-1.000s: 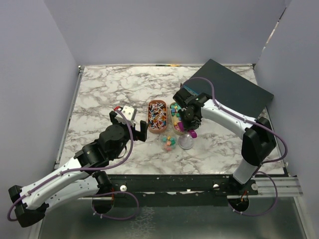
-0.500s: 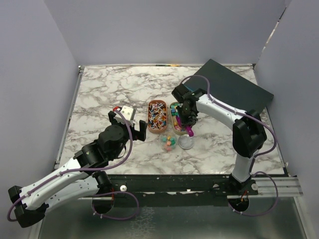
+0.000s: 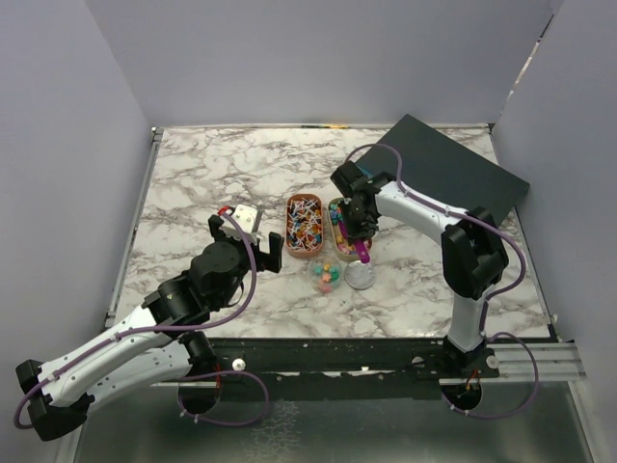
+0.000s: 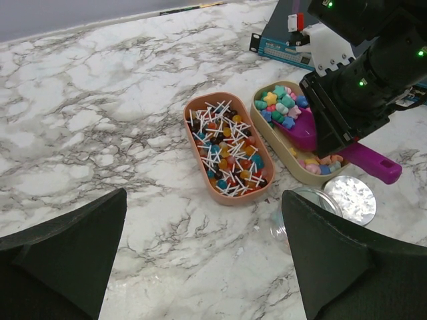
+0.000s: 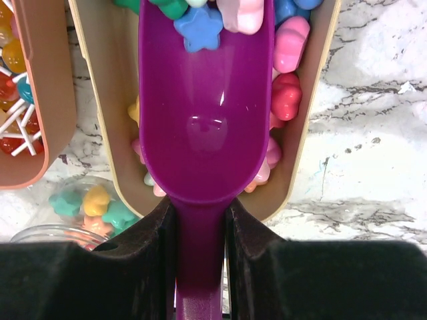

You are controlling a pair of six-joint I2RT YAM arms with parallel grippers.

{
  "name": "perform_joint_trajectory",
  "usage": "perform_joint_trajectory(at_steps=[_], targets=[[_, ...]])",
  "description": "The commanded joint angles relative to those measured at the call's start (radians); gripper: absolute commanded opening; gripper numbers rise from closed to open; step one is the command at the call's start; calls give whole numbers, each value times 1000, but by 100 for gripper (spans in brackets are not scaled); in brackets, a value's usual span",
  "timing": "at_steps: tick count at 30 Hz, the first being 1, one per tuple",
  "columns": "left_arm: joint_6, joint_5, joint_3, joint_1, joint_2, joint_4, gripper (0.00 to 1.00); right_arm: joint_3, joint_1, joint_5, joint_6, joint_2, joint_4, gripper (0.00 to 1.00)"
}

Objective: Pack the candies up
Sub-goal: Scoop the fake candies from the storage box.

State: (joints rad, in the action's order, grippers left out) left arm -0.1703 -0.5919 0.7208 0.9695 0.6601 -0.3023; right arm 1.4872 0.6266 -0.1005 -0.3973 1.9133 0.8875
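Our right gripper [image 5: 199, 240] clamps the handle of the purple scoop [image 5: 203, 120]. The candies [image 5: 291, 37] lie just ahead of its fingers, in the tan tray [image 5: 107, 113]. Our left gripper [image 4: 203, 240] gapes wide.

You'll find most of the candies [image 4: 281, 107] heaped in the tan oval tray [image 5: 107, 80], right of centre on the tabletop [image 3: 212, 174]: chunky pastel stars and blobs in pink, blue, green, yellow and orange. A few sit at the far lip of the purple scoop [image 5: 203, 133] lying in that tray. Several more lie in the clear jar [image 5: 40, 232] just near-left of it.
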Motion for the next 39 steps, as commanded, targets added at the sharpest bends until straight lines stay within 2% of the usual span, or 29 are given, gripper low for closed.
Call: perform_joint_trajectory(at_steps=[1,24,39], targets=[[14,-25,-9,-5,-1,-16,99,-25,-5,-32,20,25,-64,1],[15,-36,-9,-8,16,-17,99,-204,-5,-28,101,-58,-287,1],[15,-34,-9,-8,32,-17,99,-305,-4,-11,107,-175,-335,1]])
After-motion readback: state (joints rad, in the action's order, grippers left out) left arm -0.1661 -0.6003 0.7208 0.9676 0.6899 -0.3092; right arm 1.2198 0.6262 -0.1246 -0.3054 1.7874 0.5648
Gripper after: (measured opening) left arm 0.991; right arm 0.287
